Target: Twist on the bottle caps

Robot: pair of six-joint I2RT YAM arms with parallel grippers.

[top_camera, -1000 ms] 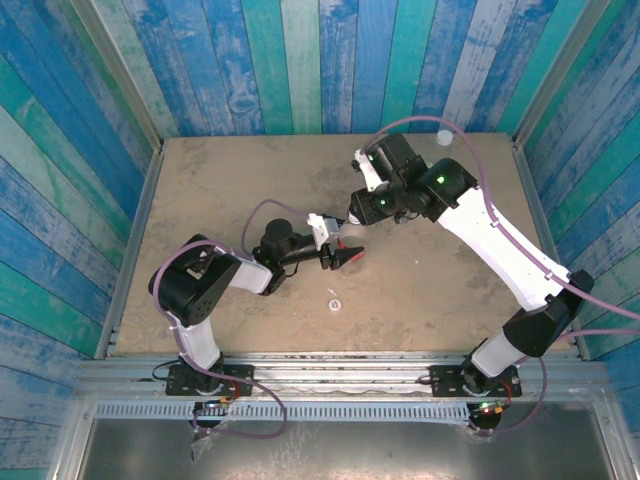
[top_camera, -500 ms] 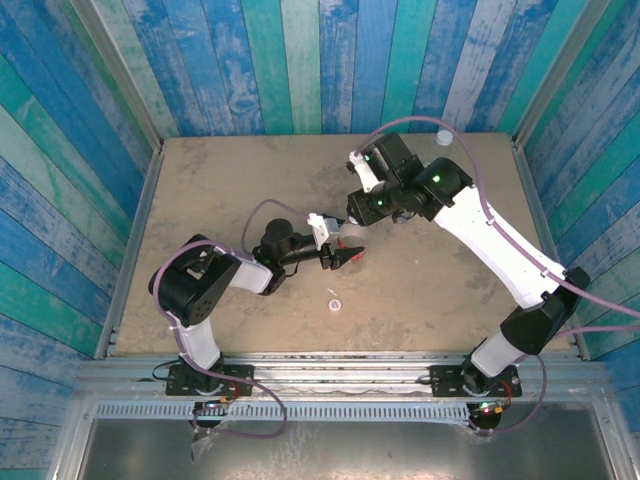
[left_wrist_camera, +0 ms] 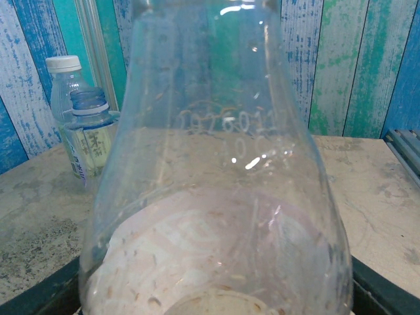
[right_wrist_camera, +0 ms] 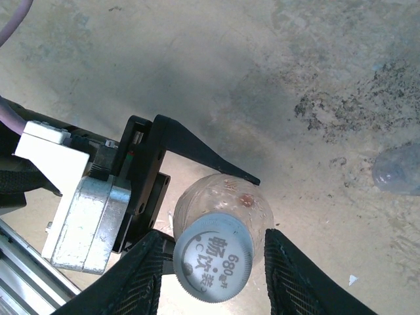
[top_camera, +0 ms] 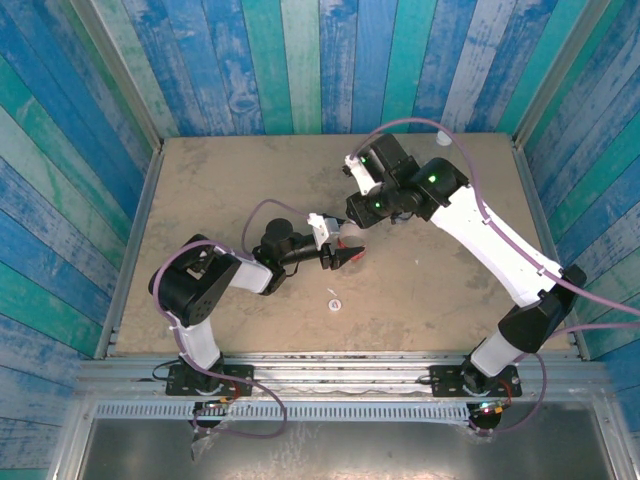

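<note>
The setting is a robot test cell of the kind found in a laboratory. A flat table (top_camera: pixel 200 180) with a beige, stone-look top forms the work surface. Wall panels (top_camera: pixel 300 60) printed with blue and teal planks close it off at 9, 12 and 3 o'clock. The left arm (top_camera: pixel 195 285) and the right arm (top_camera: pixel 500 240) are bolted to an aluminium rail (top_camera: pixel 330 372) at 6 o'clock. Purple cables (top_camera: pixel 262 212) run exposed along both arms. A bare metal tray (top_camera: pixel 330 450) lies beyond the rail.
</note>
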